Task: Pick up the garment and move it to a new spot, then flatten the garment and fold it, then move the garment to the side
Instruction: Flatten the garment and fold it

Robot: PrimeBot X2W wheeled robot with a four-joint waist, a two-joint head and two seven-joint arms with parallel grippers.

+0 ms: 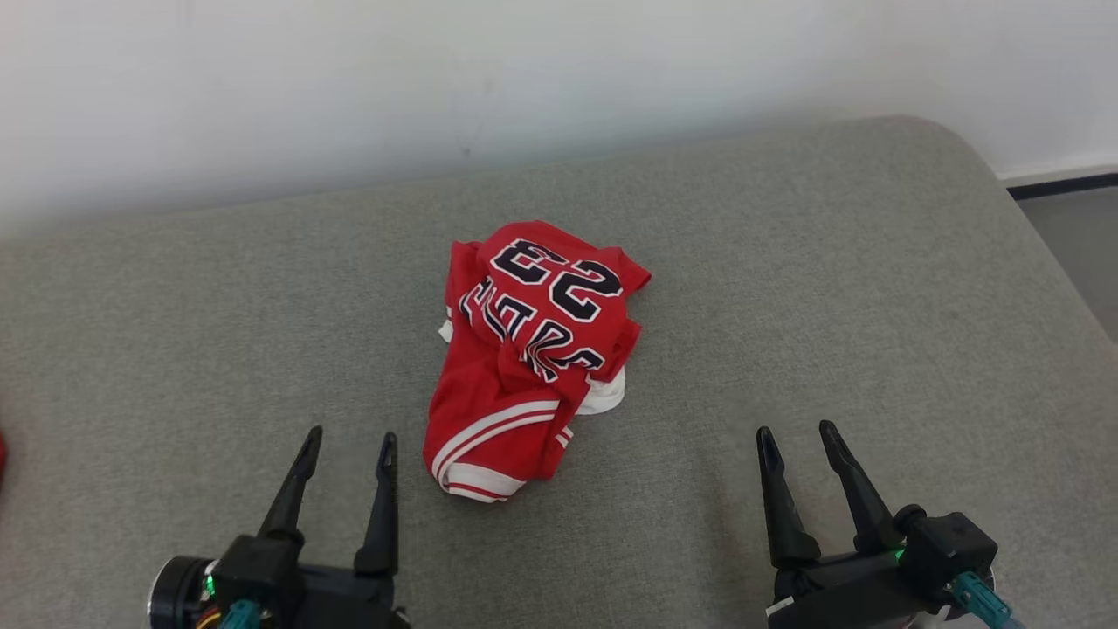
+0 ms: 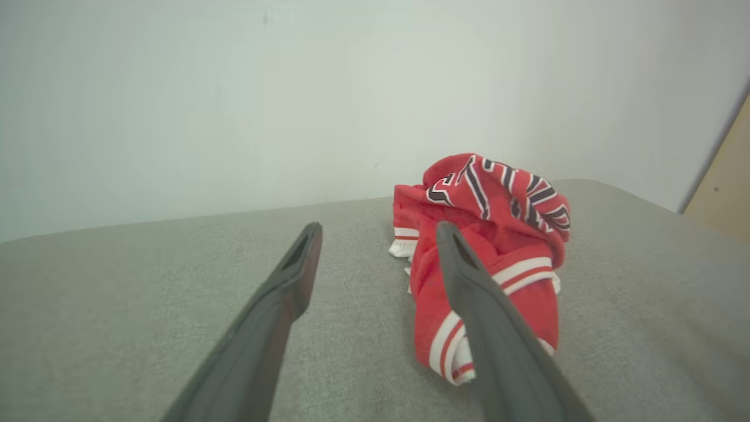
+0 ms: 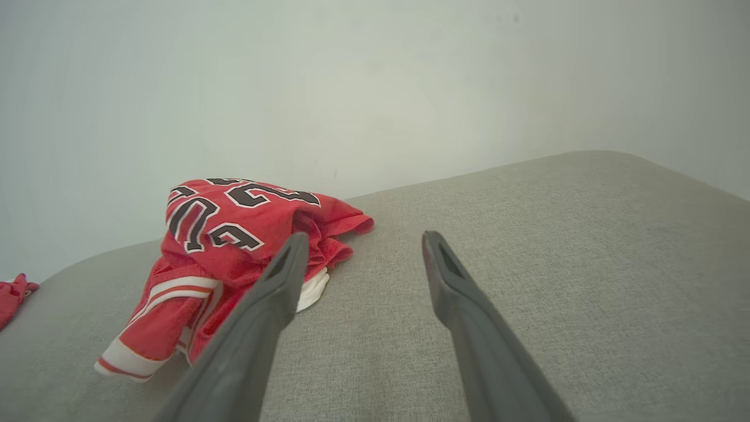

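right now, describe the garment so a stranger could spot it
Find the grey cushion against the white wall. Near its middle lies a crumpled red jersey. Unlike the red scrap at the left edge, it has white stripes and a black 23.

Head camera: I look from high up, forward and down, onto the grey cushion (image 1: 786,262), with the white wall (image 1: 524,79) across the top of the frame. It is the widest and most distant of my three views.

Left wrist camera: I sit low over the cushion, sighting along the left gripper (image 2: 379,228) toward the wall. The garment (image 2: 498,264) lies close, right of centre.

Right wrist camera: the same low stance along the right gripper (image 3: 364,235), facing the wall, with the garment left of centre (a little farther off, I judge).

Shared by all three views: garment, cushion, wall.
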